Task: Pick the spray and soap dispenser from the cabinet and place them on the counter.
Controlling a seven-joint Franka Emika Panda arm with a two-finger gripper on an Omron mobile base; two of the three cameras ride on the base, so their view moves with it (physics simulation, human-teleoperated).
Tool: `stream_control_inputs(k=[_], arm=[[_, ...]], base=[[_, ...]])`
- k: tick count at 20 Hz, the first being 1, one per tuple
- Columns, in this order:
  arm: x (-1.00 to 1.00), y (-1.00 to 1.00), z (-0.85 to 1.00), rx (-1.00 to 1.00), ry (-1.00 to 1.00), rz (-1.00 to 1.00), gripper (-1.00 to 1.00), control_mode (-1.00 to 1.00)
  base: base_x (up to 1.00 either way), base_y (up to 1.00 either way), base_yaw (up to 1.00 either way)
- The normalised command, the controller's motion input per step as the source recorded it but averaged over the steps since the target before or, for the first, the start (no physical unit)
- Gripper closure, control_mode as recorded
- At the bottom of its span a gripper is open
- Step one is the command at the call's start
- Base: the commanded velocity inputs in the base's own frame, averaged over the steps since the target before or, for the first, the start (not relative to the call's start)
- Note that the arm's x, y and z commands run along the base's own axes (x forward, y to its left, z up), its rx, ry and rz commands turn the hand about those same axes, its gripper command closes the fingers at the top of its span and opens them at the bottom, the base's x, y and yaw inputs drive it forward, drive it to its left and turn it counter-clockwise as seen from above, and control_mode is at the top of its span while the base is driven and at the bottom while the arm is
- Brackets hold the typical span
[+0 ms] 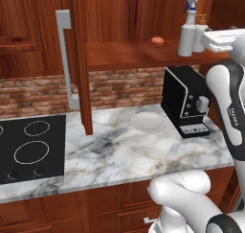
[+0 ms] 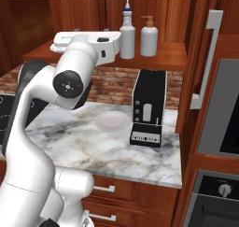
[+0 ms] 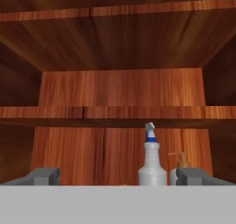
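The pincer (image 3: 117,177) stands wide apart and holds nothing — its two grey fingertips (image 3: 44,176) sit at either side of the hand view, touching no bottle. It faces into the open cabinet (image 1: 119,16) at shelf height. The spray (image 2: 127,34) stands upright on the shelf (image 2: 168,58), just right of the hand in the right base view; the soap dispenser (image 2: 149,37) stands just beside it, further right. In the hand view the right fingertip partly covers the dispenser. A small orange fruit (image 1: 157,40) lies on the shelf to the left. Below, on the counter (image 1: 124,155) — a black coffee machine (image 1: 185,102) and a white plate (image 1: 148,122).
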Motion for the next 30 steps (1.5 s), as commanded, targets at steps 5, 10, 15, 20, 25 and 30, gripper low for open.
stream_control_inputs(k=[5, 10, 15, 20, 25, 30], arm=[[0.25, 0.0, 0.0, 0.0, 0.0, -0.01, -1.0, -1.0], [0.24, -0.04, 0.0, 0.0, 0.0, -0.01, -1.0, -1.0], [0.21, -0.12, 0.0, 0.0, 0.0, -0.01, -1.0, -1.0], [0.22, -0.12, -0.03, 0.0, 0.0, -0.01, -1.0, -1.0], [0.25, -0.03, -0.07, 0.0, 0.01, -0.01, -1.0, -1.0], [0.25, -0.01, -0.06, 0.0, 0.01, -0.01, -1.0, -1.0]], base=[[0.0, 0.0, 0.0], [0.0, 0.0, 0.0], [0.0, 0.0, 0.0], [0.0, 0.0, 0.0], [0.0, 0.0, 0.0], [0.0, 0.0, 0.0]])
